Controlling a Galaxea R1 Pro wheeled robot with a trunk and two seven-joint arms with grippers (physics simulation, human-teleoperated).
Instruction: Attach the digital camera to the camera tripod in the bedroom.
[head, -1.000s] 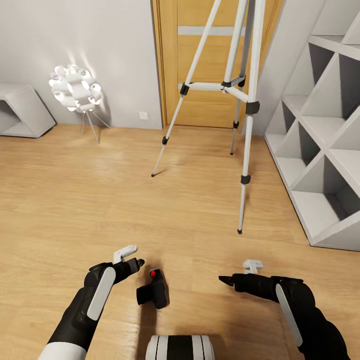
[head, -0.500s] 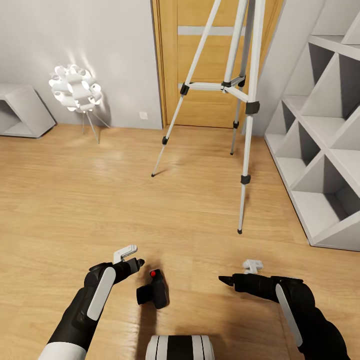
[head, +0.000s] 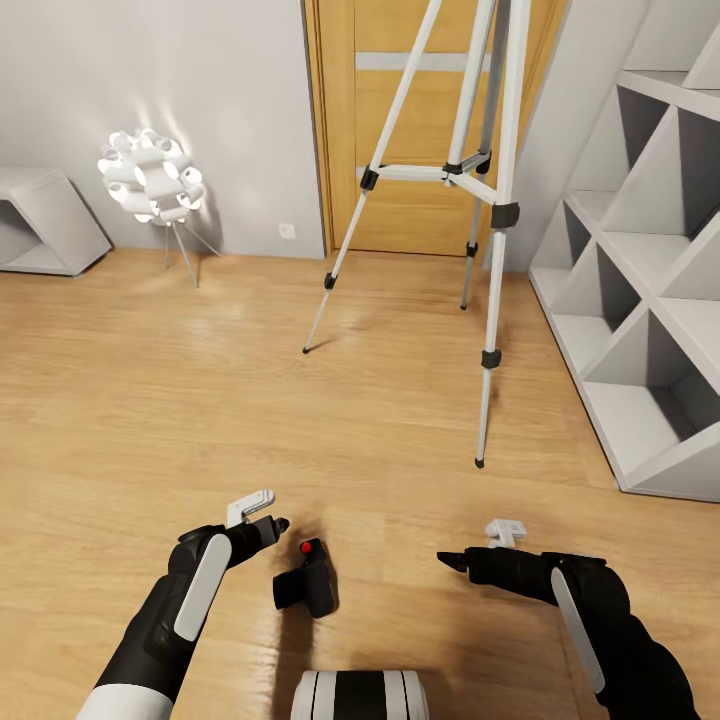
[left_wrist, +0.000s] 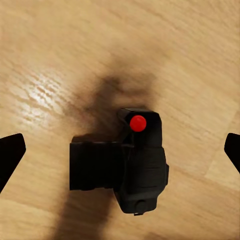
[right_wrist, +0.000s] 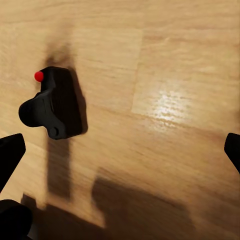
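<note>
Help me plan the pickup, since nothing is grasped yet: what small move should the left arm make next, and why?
Probably lower the left pincer straight down around the digital camera. The camera lies free on the wood floor, centred between the open fingertips in the left wrist view, so little sideways correction seems needed before closing.

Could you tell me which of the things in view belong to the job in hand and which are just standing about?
For the job:
- digital camera, lying on the floor between the two arms
- camera tripod, standing in front of the door
- left end effector, open above the camera

Just standing about:
- ball-shaped lamp by the wall
- white cube shelf
- oak door
</note>
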